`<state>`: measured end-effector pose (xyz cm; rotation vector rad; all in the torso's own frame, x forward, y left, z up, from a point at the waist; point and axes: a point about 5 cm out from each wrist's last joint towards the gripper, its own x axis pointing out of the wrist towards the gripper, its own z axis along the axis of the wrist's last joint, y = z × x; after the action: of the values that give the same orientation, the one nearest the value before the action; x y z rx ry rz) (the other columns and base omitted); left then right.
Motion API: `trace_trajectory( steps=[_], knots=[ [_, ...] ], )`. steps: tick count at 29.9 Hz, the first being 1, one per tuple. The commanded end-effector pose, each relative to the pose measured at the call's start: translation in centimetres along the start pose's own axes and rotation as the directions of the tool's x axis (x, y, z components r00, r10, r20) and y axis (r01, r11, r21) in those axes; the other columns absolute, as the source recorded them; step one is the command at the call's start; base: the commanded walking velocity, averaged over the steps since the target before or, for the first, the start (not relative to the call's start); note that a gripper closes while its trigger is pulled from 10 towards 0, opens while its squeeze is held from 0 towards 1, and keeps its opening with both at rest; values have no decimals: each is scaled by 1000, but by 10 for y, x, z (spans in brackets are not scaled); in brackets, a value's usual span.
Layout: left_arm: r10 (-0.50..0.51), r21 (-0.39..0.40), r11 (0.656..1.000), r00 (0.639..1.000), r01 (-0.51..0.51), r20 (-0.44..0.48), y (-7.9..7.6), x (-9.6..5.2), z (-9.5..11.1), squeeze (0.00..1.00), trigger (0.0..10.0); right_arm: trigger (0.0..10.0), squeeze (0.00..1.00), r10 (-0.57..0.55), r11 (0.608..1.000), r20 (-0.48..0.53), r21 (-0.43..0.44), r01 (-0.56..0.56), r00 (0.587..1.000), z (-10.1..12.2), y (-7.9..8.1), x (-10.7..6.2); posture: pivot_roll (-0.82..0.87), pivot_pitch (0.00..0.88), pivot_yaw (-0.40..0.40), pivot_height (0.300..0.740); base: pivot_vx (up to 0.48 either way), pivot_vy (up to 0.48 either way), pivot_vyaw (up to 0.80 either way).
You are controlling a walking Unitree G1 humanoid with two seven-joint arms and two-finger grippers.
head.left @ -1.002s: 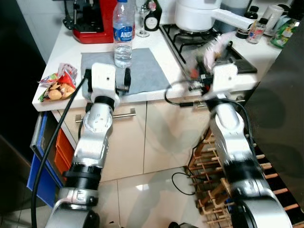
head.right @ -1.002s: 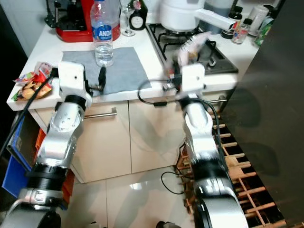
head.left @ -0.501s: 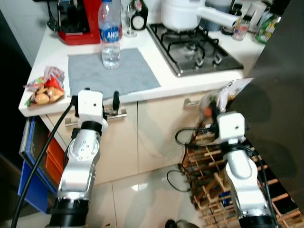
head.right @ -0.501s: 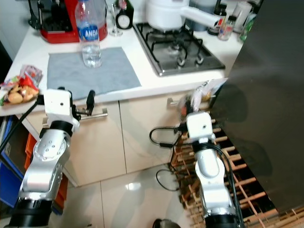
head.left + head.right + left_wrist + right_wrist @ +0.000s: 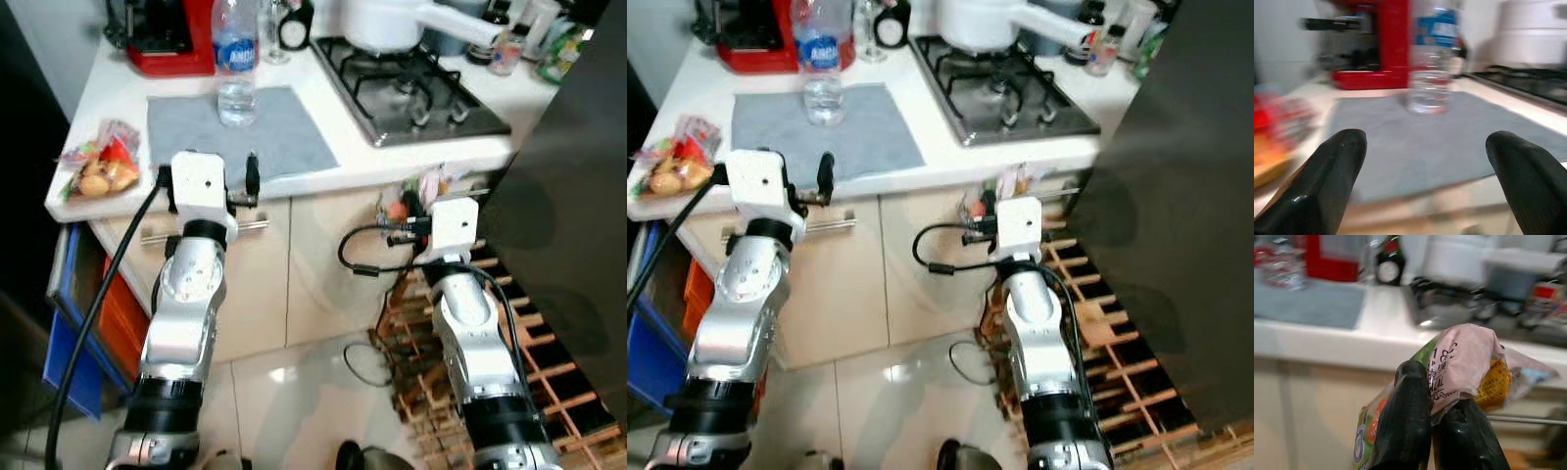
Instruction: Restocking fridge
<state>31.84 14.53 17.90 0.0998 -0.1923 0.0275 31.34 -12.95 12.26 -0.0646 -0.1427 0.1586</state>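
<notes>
White is the colour of the tabletop (image 5: 93, 98), which runs across the upper part of the head views above pale cabinet doors (image 5: 265, 284) with a metal handle. A grey mat (image 5: 284, 137) lies on it, and a clear water bottle (image 5: 235, 73) with a blue label stands upright on the far part of the mat. Behind the bottle is a red machine (image 5: 171, 44). A snack bag (image 5: 98, 171) lies near the edge of the tabletop on the robot's left. A gas hob (image 5: 421, 83) is set in the tabletop on the right, with a white pot (image 5: 392, 20) on it. Below, the floor (image 5: 294, 392) is glossy tile, and a wooden rack (image 5: 549, 362) stands beside a dark panel (image 5: 578, 196).

The left tool (image 5: 1425, 181) is spread wide, holds nothing, and points at the bottle from the tabletop edge. The right tool (image 5: 1432, 423) is closed on a food packet (image 5: 1464, 367), pink and green, held in front of the cabinets below the tabletop edge.
</notes>
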Motion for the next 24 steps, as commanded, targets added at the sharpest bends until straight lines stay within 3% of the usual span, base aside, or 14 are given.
trace_trajectory(
  steps=[1, 14, 24],
  knots=[
    [14, -10, 1000, 1000, -14, -9, 0, -1, -1, 0, 10000, 0, 0, 12, 1000, 40, 2, -12, 999, 10, 0, 5, -57, 0, -46, 740, -266, -251, 681],
    [8, -16, 1000, 1000, -9, -15, -4, 1, -3, 0, 10000, 0, 0, 51, 998, -8, 20, -51, 999, -1, 6, 6, -60, 0, -43, 740, -264, -256, 601],
    [4, -10, 1000, 1000, -4, -19, -3, 2, -5, 0, 10000, 0, 0, 68, 997, -26, 27, -67, 997, -6, 8, 5, -61, 0, -39, 740, -264, -259, 0]
  ],
)
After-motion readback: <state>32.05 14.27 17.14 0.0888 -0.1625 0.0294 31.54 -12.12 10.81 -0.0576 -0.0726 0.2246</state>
